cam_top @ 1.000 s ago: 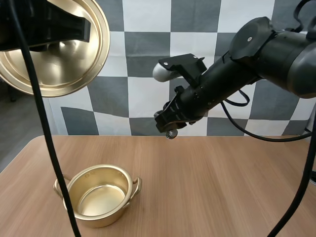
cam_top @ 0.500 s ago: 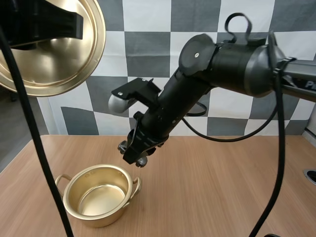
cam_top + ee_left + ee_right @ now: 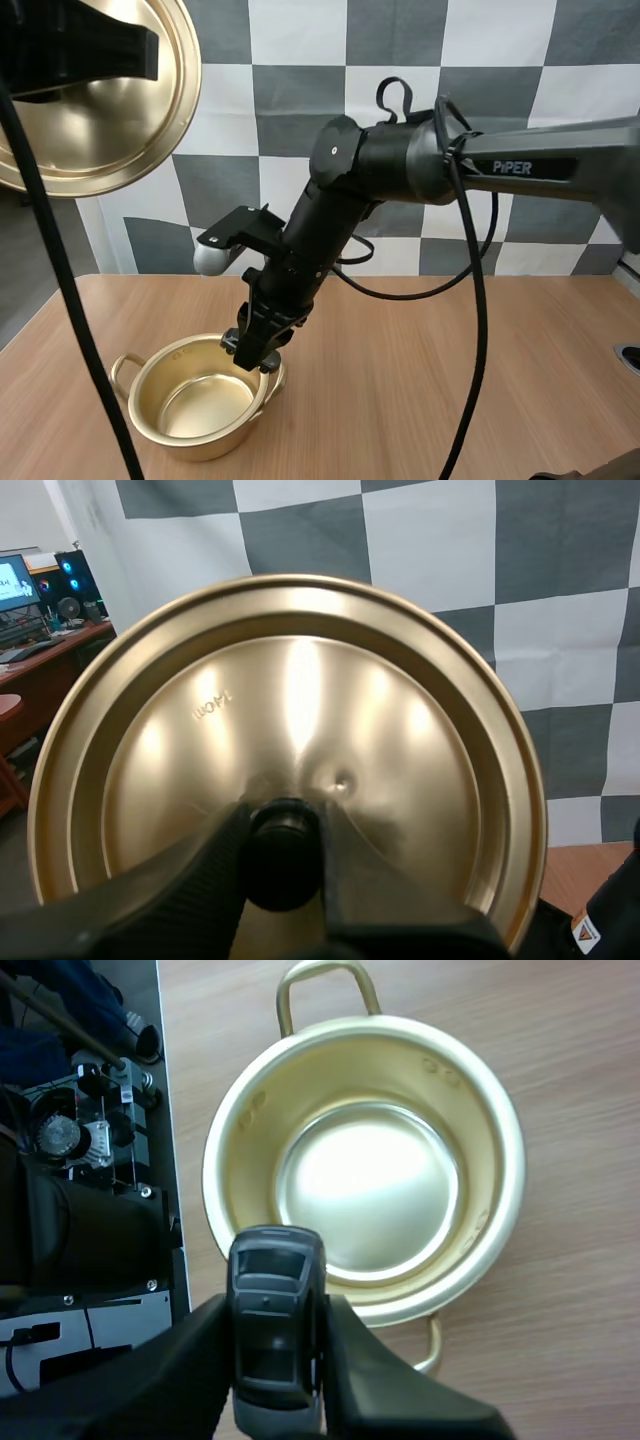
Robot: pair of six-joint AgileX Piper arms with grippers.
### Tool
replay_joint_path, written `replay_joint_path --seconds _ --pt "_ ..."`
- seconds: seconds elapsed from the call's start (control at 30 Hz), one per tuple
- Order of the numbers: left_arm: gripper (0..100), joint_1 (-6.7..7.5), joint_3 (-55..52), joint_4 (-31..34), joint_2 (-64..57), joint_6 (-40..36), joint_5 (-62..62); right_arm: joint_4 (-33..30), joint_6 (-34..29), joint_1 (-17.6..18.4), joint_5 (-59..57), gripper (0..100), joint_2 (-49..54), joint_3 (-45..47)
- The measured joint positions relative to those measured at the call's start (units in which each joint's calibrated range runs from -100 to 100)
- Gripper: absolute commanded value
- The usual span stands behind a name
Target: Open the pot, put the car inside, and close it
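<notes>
The golden pot [image 3: 200, 397] stands open on the wooden table, two loop handles at its sides, nothing inside it [image 3: 365, 1175]. My right gripper [image 3: 254, 352] hangs just above the pot's right rim, shut on a small dark grey toy car [image 3: 274, 1332] pinched between its fingers. The car [image 3: 262, 358] shows as a small wheeled shape at the fingertips. My left gripper [image 3: 283, 855] is raised high at the far left, shut on the black knob [image 3: 281, 851] of the golden lid [image 3: 85, 120], whose shiny top side faces the camera.
The wooden table [image 3: 450, 380] stretches bare to the right of the pot. Past the table's edge beside the pot, equipment sits on the floor [image 3: 80, 1160].
My right arm has swung left and down with the car, from mid-air over the table's middle to just above the pot's right rim. The lid stays held high.
</notes>
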State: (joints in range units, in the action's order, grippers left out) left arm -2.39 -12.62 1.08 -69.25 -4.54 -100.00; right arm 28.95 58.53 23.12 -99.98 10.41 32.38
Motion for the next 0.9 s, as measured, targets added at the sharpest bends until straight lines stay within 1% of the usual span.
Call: replay_joint_path --seconds 0.13,0.37,0.5,0.73,0.9 --pt "0 0.00 0.00 0.00 -0.15 0.00 0.00 1.55 2.03 0.00 0.00 0 -5.83 -0.15" --pt "0 0.00 0.00 0.00 -0.15 0.00 0.00 2.74 4.91 0.00 0.00 0 -10.89 -0.47" --pt "0 0.00 0.00 0.00 -0.15 0.00 0.00 3.20 5.49 0.00 -0.01 0 -13.18 -3.99" --pt "0 0.00 0.00 0.00 -0.15 0.00 0.00 6.55 5.49 0.00 -0.01 0 -16.28 -12.41" --pt "0 0.00 0.00 0.00 -0.15 0.00 0.00 9.12 5.49 0.00 -0.01 0 -19.99 -16.59"
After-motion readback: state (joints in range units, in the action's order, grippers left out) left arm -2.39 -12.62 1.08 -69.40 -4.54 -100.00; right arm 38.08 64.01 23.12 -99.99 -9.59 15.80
